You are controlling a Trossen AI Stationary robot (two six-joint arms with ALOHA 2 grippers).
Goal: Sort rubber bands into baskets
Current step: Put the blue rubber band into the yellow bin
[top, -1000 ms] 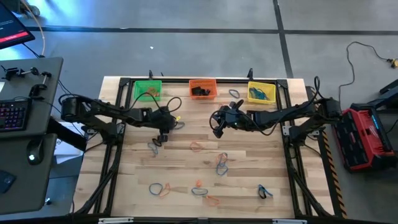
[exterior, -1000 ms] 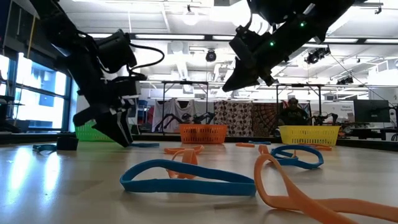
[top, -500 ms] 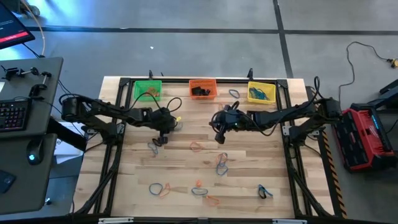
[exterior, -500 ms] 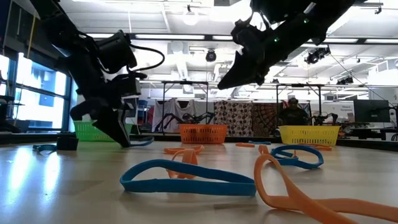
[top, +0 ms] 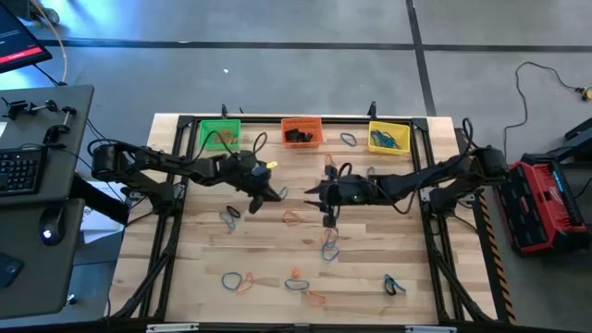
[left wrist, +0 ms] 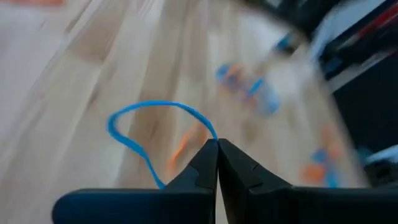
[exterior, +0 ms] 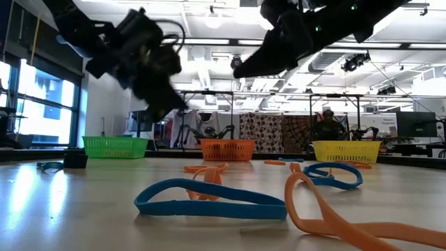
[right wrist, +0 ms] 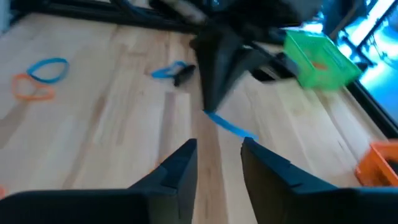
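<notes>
Left gripper (left wrist: 217, 146) is pinched together on a thin blue rubber band (left wrist: 134, 127), and I'm seeing the loop dangling off its fingertips above the wooden table (top: 194, 268), left of centre. In the high view the left gripper (top: 262, 192) is sitting just near of the green basket (top: 218, 134) and the orange basket (top: 302, 130). Right gripper (right wrist: 217, 163) is hovering with its fingers (right wrist: 180, 167) standing apart, holding nothing; it is sitting mid-table (top: 326, 198), facing the left one. I'm reading the yellow basket (top: 388, 136) at the far right of the row. More bands are lying loose on the near half of the table, among them a blue one (exterior: 209, 199) and an orange one (exterior: 334, 216).
</notes>
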